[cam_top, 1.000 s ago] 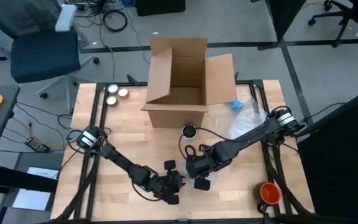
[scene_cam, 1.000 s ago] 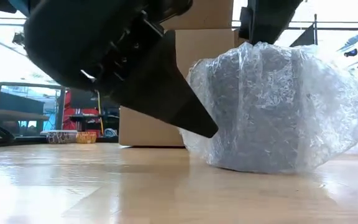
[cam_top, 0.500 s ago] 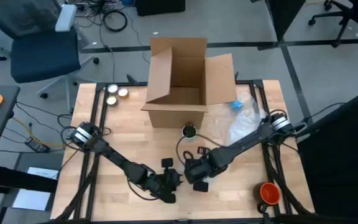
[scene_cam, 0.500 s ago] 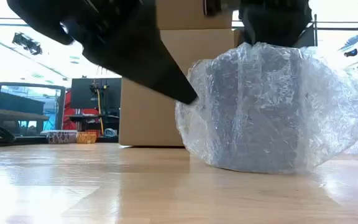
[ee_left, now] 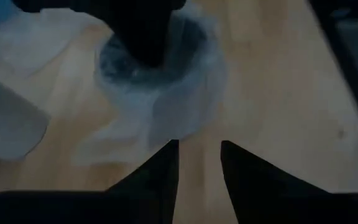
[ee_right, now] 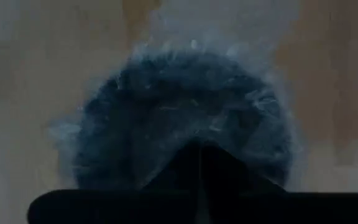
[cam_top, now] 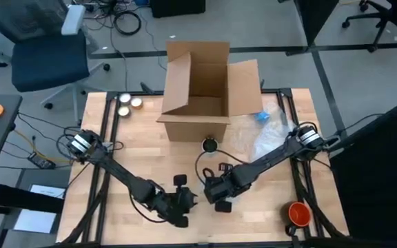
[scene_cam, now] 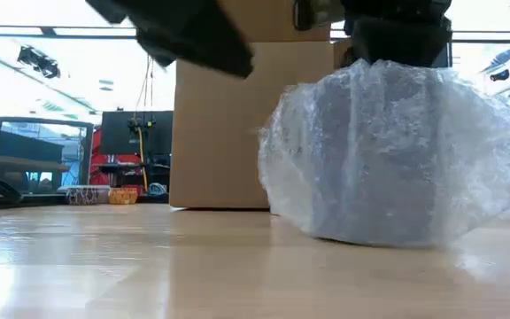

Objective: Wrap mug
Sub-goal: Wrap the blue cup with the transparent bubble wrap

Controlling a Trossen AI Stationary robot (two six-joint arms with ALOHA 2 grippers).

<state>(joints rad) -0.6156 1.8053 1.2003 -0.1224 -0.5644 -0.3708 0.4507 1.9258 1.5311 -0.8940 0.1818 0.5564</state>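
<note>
The mug (scene_cam: 388,159) is dark and stands on the table, wrapped all round in clear bubble wrap (ee_left: 160,99). My right gripper (ee_right: 199,149) is shut and sits on the top of the wrapped mug (ee_right: 185,106); the low view shows it above the bundle (scene_cam: 397,27). In the high view the right gripper (cam_top: 216,191) covers the mug. My left gripper (ee_left: 199,146) stands a little toward the table's left of the bundle, raised off the table, its fingers slightly open with nothing between them. In the high view the left gripper (cam_top: 180,207) is near the table's front edge. My right gripper comes from above, pointing down, with its shut fingers (ee_right: 188,165) pressed on the bubble wrap over the mug's top (ee_right: 197,134). Whether a fold of wrap is caught between the fingers I cannot tell. The wrapped mug stands upright on the table.
An open cardboard box (cam_top: 198,96) stands at the table's far middle. Loose bubble wrap (cam_top: 271,134) and a blue thing (cam_top: 262,116) lie at the right. An orange object (cam_top: 298,213) sits near the right front corner. Two small tins (cam_top: 129,102) stand far left.
My left gripper has drawn back from the wrapped mug, going up and toward the table's left, and no longer reaches the wrap. The wrapped mug has stayed in place under my right gripper.
</note>
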